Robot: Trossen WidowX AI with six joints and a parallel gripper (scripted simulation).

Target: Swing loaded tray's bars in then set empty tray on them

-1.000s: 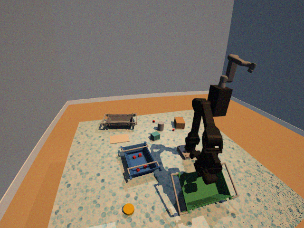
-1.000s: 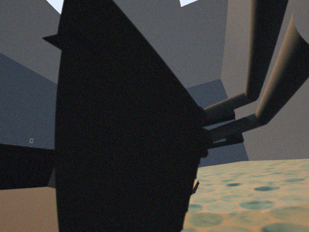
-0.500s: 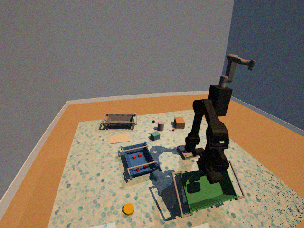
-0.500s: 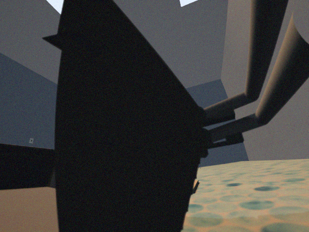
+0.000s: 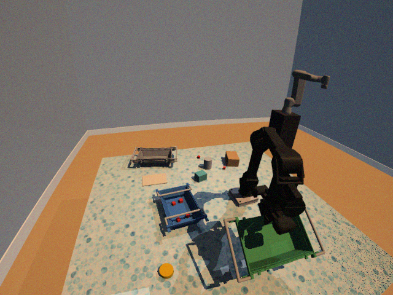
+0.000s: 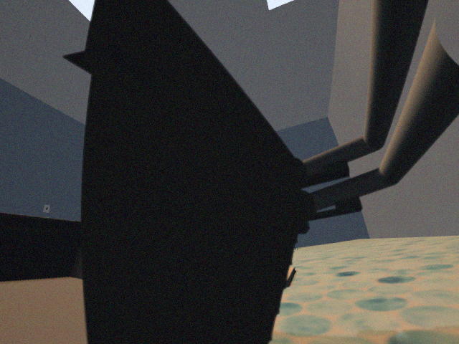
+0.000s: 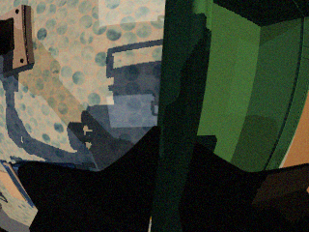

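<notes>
- Top view: my jaws point(image 5: 283, 220) pinch the green tray point(image 5: 276, 244) point(image 7: 185, 97), near right, its shadow apart, so I judge the carry has begun.
- The blue tray point(image 5: 179, 208) point(image 7: 18, 185), to its left, has the far bar point(image 5: 174, 192) and near bar point(image 5: 182, 215) across, above red blocks point(image 5: 173, 203). Next: raise, move left, lower level.
- Exterior view: darkness hides my grip.
- Wrist view: one green wall between my fingers; smooth, plain plastic, partly shadowed.
</notes>
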